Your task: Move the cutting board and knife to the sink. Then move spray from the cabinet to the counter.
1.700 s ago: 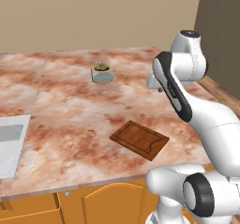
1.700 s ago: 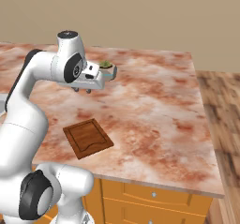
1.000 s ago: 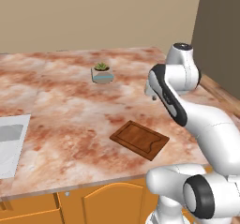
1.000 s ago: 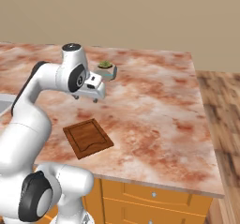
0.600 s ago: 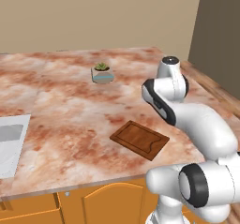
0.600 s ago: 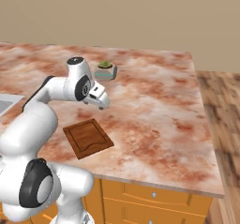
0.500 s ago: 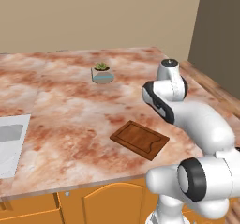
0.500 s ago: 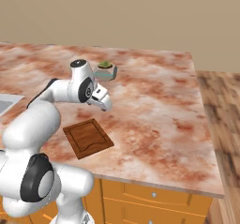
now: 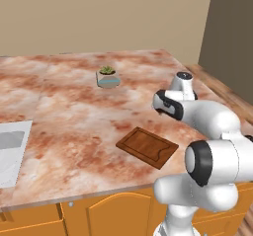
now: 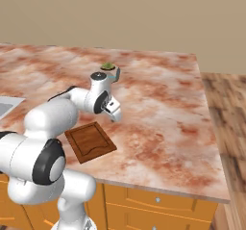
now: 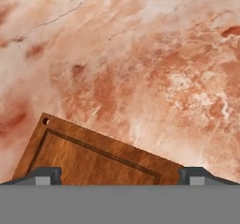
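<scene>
One dark brown cutting board (image 9: 147, 146) lies flat on the counter (image 9: 69, 116), close to the near edge and turned at an angle to it. A groove runs just inside its rim, and the hand view shows a small round hole in one corner. No knife can be made out on the board. Above the board's far side hangs the gripper (image 11: 120, 176), its two dark fingertips (image 11: 46, 175) spread wide apart with nothing between them; they are not touching the wood. From the right base view the white hand sits low over the marbled stone, just past the board. Farther back on the counter stands a small potted succulent (image 9: 107, 77), well apart from the board. At the left edge a corner of the grey sink (image 9: 12, 151) shows. Orange drawers (image 10: 158, 200) run beneath the stone.
</scene>
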